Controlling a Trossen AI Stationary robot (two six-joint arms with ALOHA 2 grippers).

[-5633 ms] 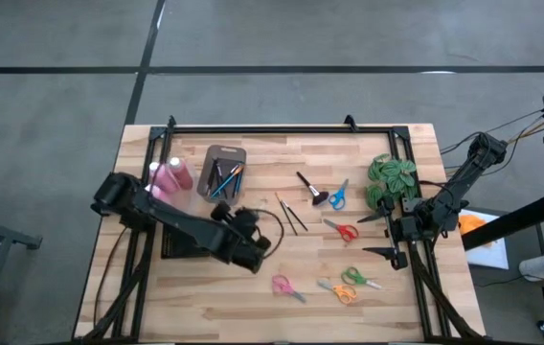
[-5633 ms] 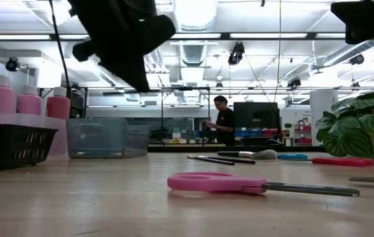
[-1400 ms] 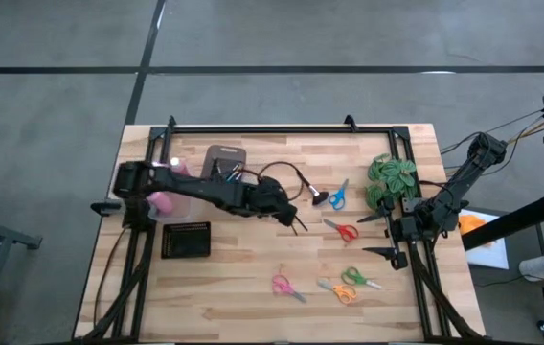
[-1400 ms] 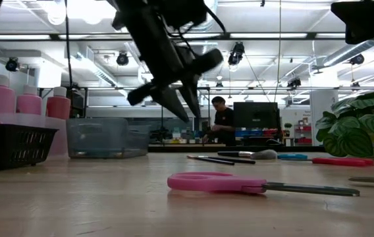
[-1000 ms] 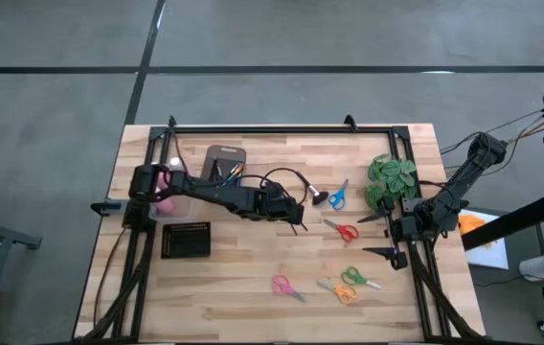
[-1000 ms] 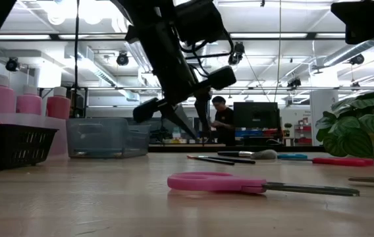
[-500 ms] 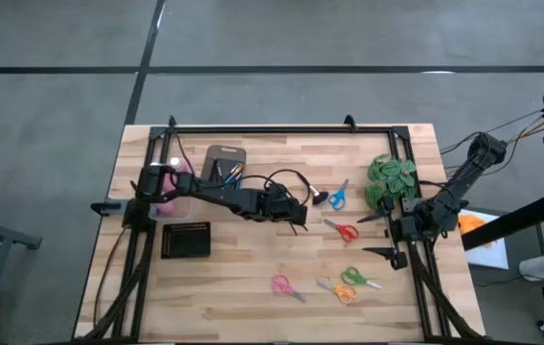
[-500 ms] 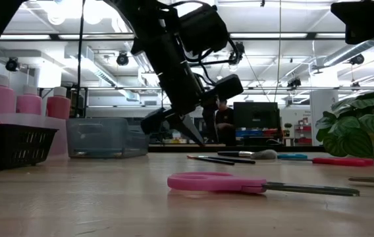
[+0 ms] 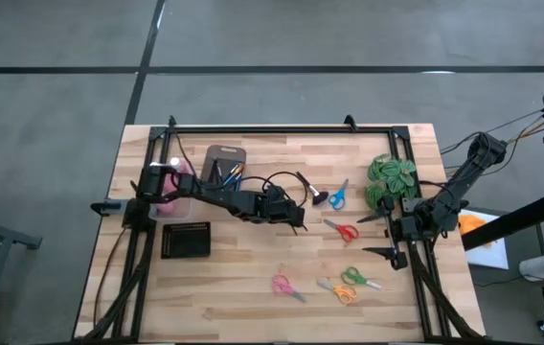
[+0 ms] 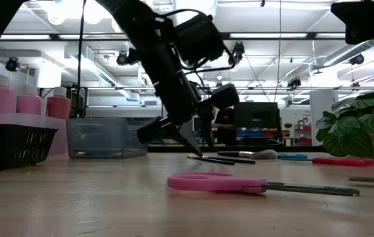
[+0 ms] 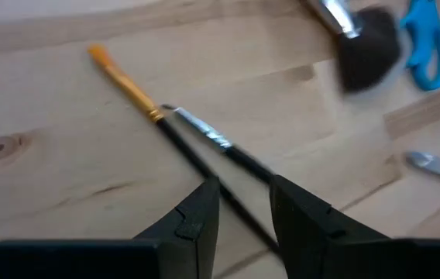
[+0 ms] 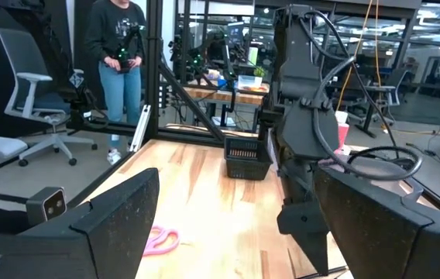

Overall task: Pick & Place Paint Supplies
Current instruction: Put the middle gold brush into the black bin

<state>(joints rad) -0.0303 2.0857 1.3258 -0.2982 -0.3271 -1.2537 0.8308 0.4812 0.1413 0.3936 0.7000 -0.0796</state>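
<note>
Two thin paintbrushes (image 11: 197, 147) lie side by side on the wooden table near its middle (image 9: 291, 216). My left gripper (image 11: 245, 194) hangs just above their black handles, slanting down, open by a narrow gap, its fingers on either side of them. I see it touching nothing. A stubby black brush (image 9: 312, 190) lies farther right. Three pink bottles (image 10: 22, 102) stand at the far left beside a clear bin (image 9: 222, 171) holding several brushes. My right gripper (image 9: 375, 236) waits wide open at the right edge.
Blue scissors (image 9: 337, 195), red scissors (image 9: 342, 230), pink scissors (image 9: 286, 287) and an orange and green pair (image 9: 349, 285) lie scattered on the right half. A leafy plant (image 9: 392, 179) stands far right, a black basket (image 9: 187, 240) near left. A person (image 12: 123, 54) stands beyond the table.
My left gripper has come down toward the two thin brushes, tipping a little steeper, and its finger gap has widened. The brushes have not moved.
</note>
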